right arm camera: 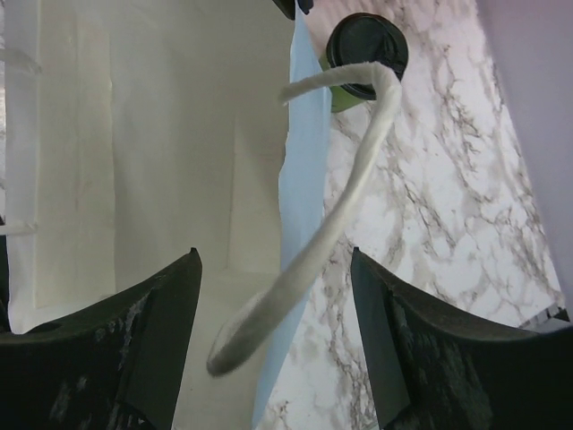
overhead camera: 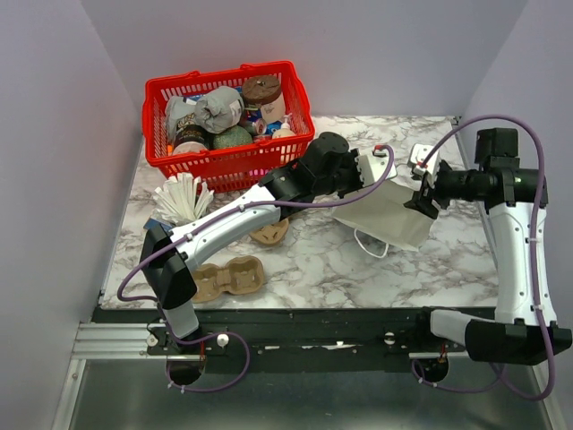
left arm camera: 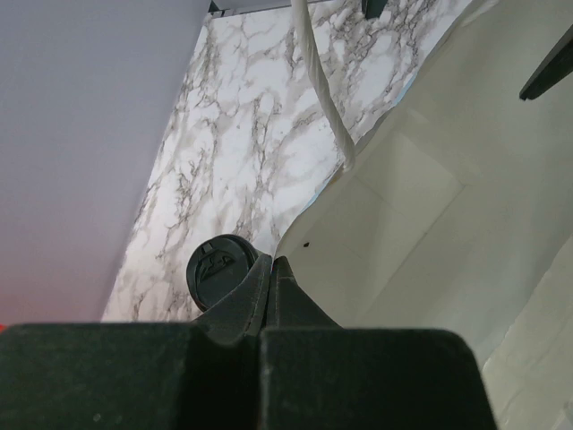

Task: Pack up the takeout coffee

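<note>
The takeout coffee shows in the right wrist view as a black lid [right arm camera: 365, 38] over a green cup wall, standing on the marble just past the bag. The left wrist view also shows its lid [left arm camera: 215, 269], beside my fingertips. In the top view the left arm hides it. A white paper bag [overhead camera: 389, 219] lies mid-table. My left gripper [overhead camera: 365, 168] is shut, its tips [left arm camera: 271, 267] on the edge of the bag [left arm camera: 430, 206]. My right gripper [overhead camera: 419, 199] is open at the bag's right side, and the bag's rope handle [right arm camera: 331, 224] hangs loose between its fingers [right arm camera: 143, 340].
A red basket [overhead camera: 224, 163] full of goods stands at the back left. A cup of white stirrers [overhead camera: 183, 199] stands in front of it. A brown cardboard cup carrier [overhead camera: 228, 278] lies near the left arm's base. Purple walls close in on the left, back and right.
</note>
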Motion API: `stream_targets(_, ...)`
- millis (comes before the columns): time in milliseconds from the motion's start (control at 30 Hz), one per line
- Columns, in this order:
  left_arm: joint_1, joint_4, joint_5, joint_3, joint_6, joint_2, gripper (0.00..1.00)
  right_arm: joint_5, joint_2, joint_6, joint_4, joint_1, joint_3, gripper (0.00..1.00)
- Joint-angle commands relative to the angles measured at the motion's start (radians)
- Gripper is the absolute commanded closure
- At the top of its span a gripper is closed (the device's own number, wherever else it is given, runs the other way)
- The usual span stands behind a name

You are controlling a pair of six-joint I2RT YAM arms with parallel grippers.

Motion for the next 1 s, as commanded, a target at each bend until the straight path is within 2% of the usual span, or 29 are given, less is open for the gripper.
stream_targets(0,0.001,0.021,-0.013,-0.008,-0.02,-0.028,1.0,-0.041,0.034,0.01,-0.001,0.021,0.013,0.33)
stream_targets(100,0.001,0.022,-0.019,-0.009,-0.015,-0.027,1.0,-0.045,0.066,0.032,-0.007,0.023,0.05,0.43)
stream_targets(400,0.015,0.027,-0.036,-0.008,-0.009,-0.021,1.0,0.033,0.062,-0.017,-0.022,0.023,0.041,0.49)
stream_targets(767,0.024,0.021,-0.048,-0.002,-0.005,-0.015,1.0,0.016,0.095,0.015,-0.05,0.023,0.101,0.6)
stream_targets(867,0.025,0.024,-0.047,-0.005,-0.006,-0.017,1.0,0.015,0.095,0.032,-0.024,0.023,0.09,0.67)
stream_targets(900,0.025,0.025,-0.048,-0.005,-0.008,-0.014,1.0,0.008,0.095,0.038,-0.022,0.023,0.085,0.75)
stream_targets(967,0.025,0.025,-0.059,-0.002,-0.018,-0.012,1.0,0.004,0.112,0.052,-0.034,0.023,0.091,0.82)
